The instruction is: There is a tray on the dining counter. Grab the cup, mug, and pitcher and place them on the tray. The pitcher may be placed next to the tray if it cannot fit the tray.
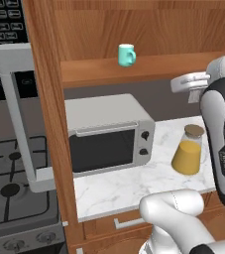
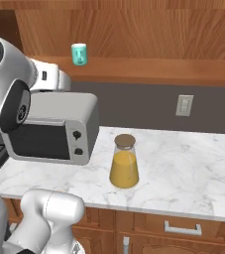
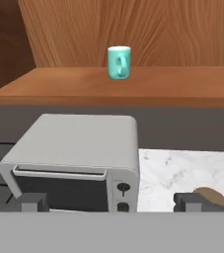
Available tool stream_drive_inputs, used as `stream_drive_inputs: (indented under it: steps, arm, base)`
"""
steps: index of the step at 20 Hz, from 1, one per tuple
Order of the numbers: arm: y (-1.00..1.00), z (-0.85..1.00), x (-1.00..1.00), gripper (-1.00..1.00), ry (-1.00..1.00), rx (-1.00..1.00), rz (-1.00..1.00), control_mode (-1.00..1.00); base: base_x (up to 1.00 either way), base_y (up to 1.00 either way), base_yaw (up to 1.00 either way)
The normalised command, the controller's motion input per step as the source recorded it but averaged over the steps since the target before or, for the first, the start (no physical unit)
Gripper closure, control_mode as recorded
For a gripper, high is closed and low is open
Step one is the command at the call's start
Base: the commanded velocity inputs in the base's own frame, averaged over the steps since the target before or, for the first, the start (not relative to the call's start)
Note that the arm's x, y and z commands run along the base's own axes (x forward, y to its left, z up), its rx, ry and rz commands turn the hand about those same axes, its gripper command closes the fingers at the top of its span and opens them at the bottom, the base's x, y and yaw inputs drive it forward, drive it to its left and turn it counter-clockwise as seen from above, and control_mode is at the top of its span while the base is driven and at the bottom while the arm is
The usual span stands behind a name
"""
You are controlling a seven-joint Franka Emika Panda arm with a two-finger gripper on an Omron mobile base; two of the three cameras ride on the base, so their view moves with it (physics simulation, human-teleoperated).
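Our claw (image 3: 111, 201) hangs with its two dark fingertips (image 3: 32, 201) spread wide and nothing between them, looking over a grey toaster oven (image 3: 79, 160) toward the teal mug (image 3: 119, 62), which stands upright on a wooden shelf (image 3: 133, 84) above, well apart from us. Beside the oven on the marble counter (image 2: 183, 168) we see the pitcher (image 2: 124, 161) of orange liquid, its cork lid half cut off in the hand view
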Motion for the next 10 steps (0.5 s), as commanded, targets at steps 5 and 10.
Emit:
stream_drive_inputs:
  steps: [5,10]
  arm:
    - [0.11,0.0,0.45,-1.0,0.0,0.0,0.08,-1.0]
    - [0.11,0.0,0.43,-1.0,0.0,0.01,0.06,-1.0]
  base:
    - [0.0,0.0,0.0]
    - [0.0,0.0,0.0]
